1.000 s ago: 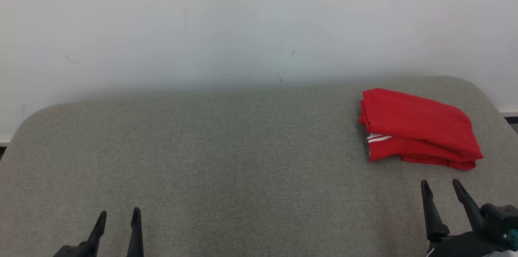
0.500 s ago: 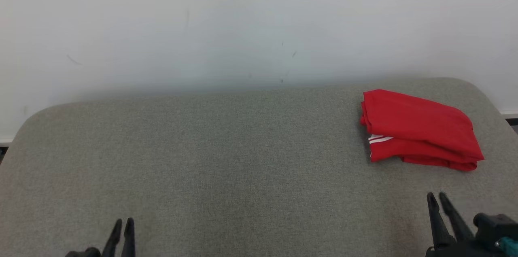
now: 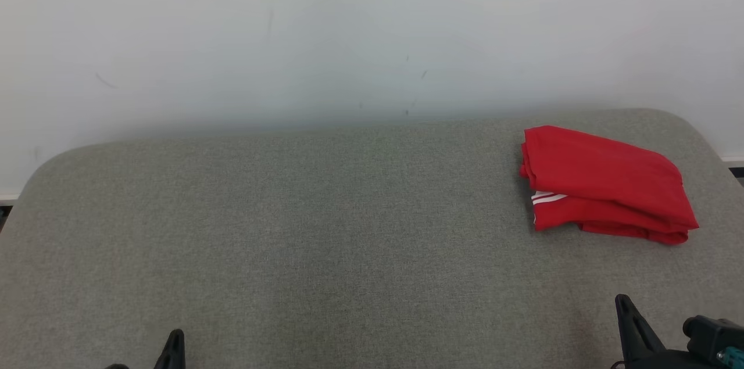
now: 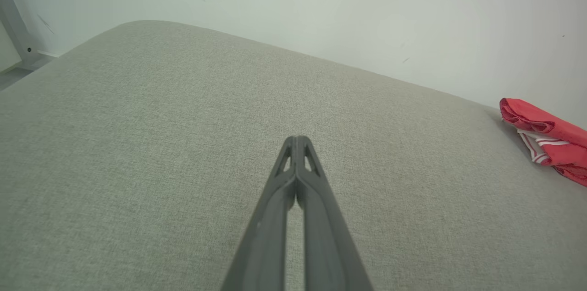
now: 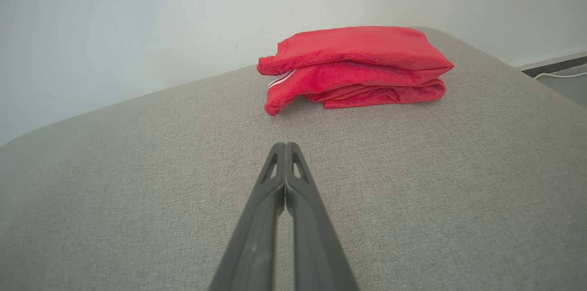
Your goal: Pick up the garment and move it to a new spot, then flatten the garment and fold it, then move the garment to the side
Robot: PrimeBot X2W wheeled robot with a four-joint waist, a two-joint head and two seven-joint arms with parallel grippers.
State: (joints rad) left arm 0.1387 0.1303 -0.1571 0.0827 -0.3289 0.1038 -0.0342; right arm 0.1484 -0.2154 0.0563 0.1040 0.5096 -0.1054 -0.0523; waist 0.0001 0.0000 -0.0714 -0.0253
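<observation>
The garment [image 3: 604,183] is red with white stripes and lies folded in a compact stack at the far right of the grey padded table [image 3: 325,229]. It also appears straight ahead in the right wrist view [image 5: 353,66] and at the right edge of the left wrist view [image 4: 548,137]. My left gripper [image 3: 174,343] sits at the lower left, shut with nothing in it, its tips pressed together [image 4: 298,140]. My right gripper [image 3: 625,304] is at the lower right, shut and holding nothing [image 5: 284,146], a short way in front of the garment.
A pale wall [image 3: 349,32] rises right behind the table's far edge. The table's corners are rounded. A metal post [image 4: 13,30] stands at the far left in the left wrist view, and floor with a white cable [image 5: 559,73] lies beyond the table's right end.
Both grippers have gone from open to shut and drawn back toward the bottom edge of the head view. The garment has not moved.
</observation>
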